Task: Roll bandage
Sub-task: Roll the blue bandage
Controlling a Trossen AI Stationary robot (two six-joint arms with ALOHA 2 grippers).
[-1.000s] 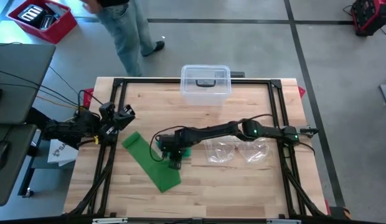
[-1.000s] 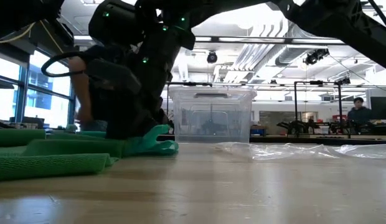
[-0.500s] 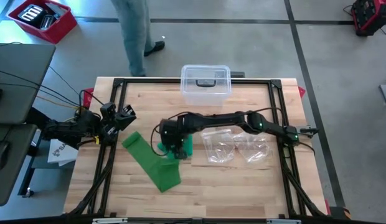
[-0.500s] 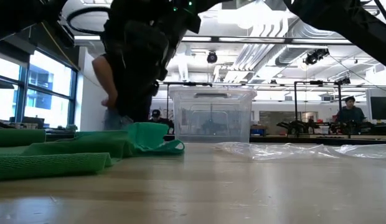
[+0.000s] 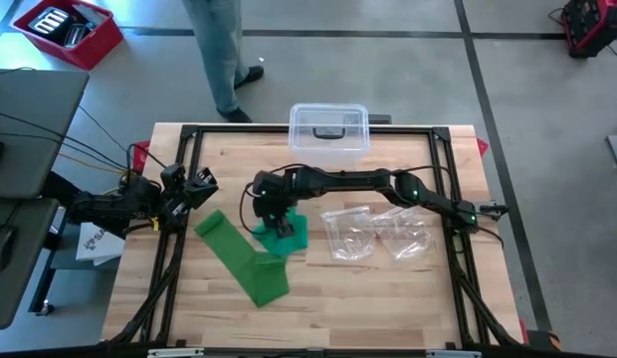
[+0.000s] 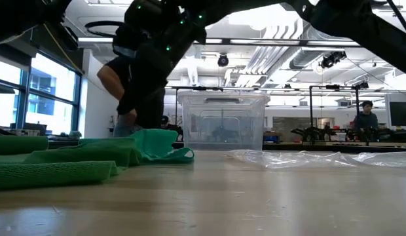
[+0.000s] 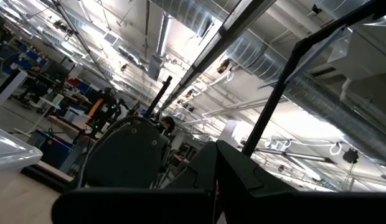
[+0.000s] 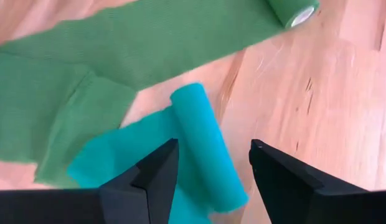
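Note:
A teal bandage (image 8: 205, 146), partly rolled, lies on the wood with its rolled part resting on its own flat tail (image 8: 127, 158); the high view shows it near mid-table (image 5: 286, 235). A green bandage strip (image 5: 241, 257) lies flat beside it, its rolled end (image 8: 294, 9) toward the far left. My right gripper (image 8: 211, 180) hovers open above the teal roll, touching nothing (image 5: 273, 209). My left gripper (image 5: 202, 183) waits shut at the table's left edge, off the wood.
A clear lidded plastic box (image 5: 328, 133) stands at the far edge. Crumpled clear plastic bags (image 5: 376, 235) lie right of the bandages. Black frame rails (image 5: 443, 159) border the table. A person (image 5: 221, 45) stands beyond the far left corner.
My right gripper has risen off the teal bandage and gone toward the table's far edge, rolling its wrist as it went. The teal bandage stays on the table, now uncovered, with its rolled part showing.

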